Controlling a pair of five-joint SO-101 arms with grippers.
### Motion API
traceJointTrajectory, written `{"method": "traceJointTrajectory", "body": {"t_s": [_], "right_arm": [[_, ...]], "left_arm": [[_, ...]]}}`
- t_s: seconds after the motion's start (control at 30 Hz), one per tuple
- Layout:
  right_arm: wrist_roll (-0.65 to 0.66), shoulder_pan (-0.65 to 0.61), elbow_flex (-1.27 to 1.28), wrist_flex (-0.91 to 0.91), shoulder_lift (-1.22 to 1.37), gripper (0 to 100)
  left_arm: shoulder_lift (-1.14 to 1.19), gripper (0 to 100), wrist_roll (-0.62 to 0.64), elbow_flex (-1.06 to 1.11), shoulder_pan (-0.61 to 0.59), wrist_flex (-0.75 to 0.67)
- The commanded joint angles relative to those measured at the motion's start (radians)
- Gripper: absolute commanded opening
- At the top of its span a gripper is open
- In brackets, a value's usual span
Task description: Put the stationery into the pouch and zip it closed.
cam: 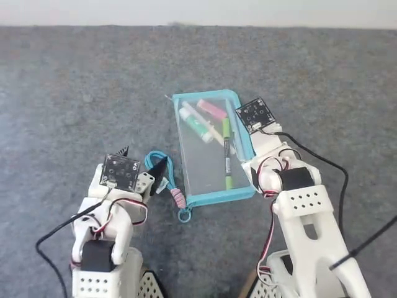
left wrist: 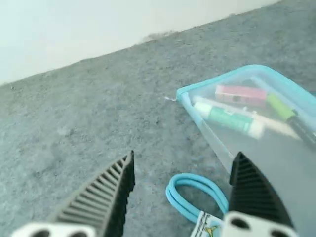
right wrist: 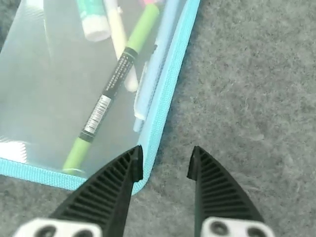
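Hovering beside pouch (right wrist: 165, 98), right gripper (right wrist: 166, 154) parted, empty

A desk (cam: 68, 81) covered in grey, speckled, carpet-like fabric spans the scene. A pale, plain wall (cam: 198, 11) runs along its far edge.

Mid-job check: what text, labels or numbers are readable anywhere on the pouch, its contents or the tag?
Green marker: white print on its black band, too blurred to read.
Tag by the blue loop: a coloured mark, no legible words.
Pouch: no print that I can make out.
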Motion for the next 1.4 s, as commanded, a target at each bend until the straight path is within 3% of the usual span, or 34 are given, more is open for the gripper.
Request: {"method": "traceJointTrajectory", "body": {"t_s": [0.0, 0.13, 0.47, 0.93, 1.23, 1.37], "right_arm": [[-0.014, -0.002, 0.026, -0.054, -0.064, 10.5], [-0.014, -0.01, 0.126, -0.113, -0.197, 0.2], [-0.006, -0.01, 0.428, -0.28, -0.615, 4.8], [-0.003, -0.01, 0.661, -0.278, -1.099, 4.4], [-0.003, -0.008, 0.698, -0.274, -1.112, 4.4], [-0.002, -0.01, 0.697, -0.236, -1.113, 4.6]], "left_arm": [[-0.003, 30, 0.083, -0.067, -0.06, -0.048], [-0.003, 30, 0.087, -0.071, -0.101, -0.051], [-0.003, 30, 0.126, -0.073, -0.098, -0.046], [-0.003, 30, 0.081, 0.027, -0.049, -0.098], [-0.023, 30, 0.112, 0.018, -0.057, -0.106], [-0.029, 30, 0.13, -0.028, -0.051, -0.035]]}}
